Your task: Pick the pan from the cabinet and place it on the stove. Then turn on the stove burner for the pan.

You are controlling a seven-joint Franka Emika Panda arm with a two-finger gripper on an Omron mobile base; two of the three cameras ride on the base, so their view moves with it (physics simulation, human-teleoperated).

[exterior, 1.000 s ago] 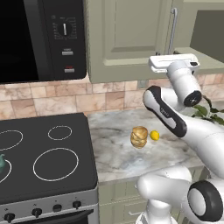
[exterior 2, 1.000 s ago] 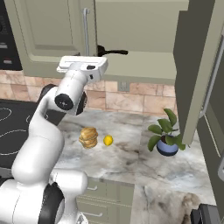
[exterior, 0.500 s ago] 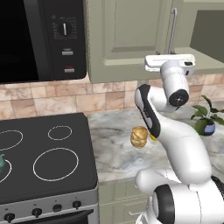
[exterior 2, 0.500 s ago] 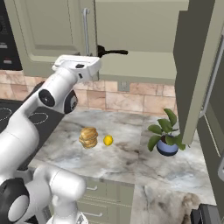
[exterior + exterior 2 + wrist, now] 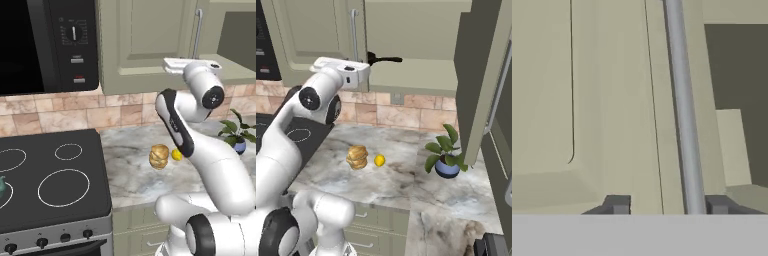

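The sage-green upper cabinet [image 5: 316,30] has its left door shut, and the silver bar handle [image 5: 684,125] of that door runs up the hand view. To the right, the cabinet's compartment [image 5: 416,30] stands open. From its lower shelf pokes the pan's thin black handle [image 5: 385,59]; the pan's round body is hidden. My gripper [image 5: 667,205] is open and faces the shut door near its lower edge, with nothing held. The hand [image 5: 341,69] [image 5: 192,65] sits just left of the pan handle. The black stove [image 5: 50,175] lies low at the left, with its large ring burner [image 5: 63,187].
A teal kettle [image 5: 2,185] stands at the stove's left edge, under the black microwave [image 5: 45,45]. On the marble counter are a round bun [image 5: 357,156], a lemon [image 5: 379,160] and a potted plant [image 5: 445,155]. The opened cabinet door [image 5: 481,75] juts out at the right.
The hand has drifted slightly left and up along the cabinet's lower edge. The elbow and forearm have swung into a different pose. Nothing was taken hold of.
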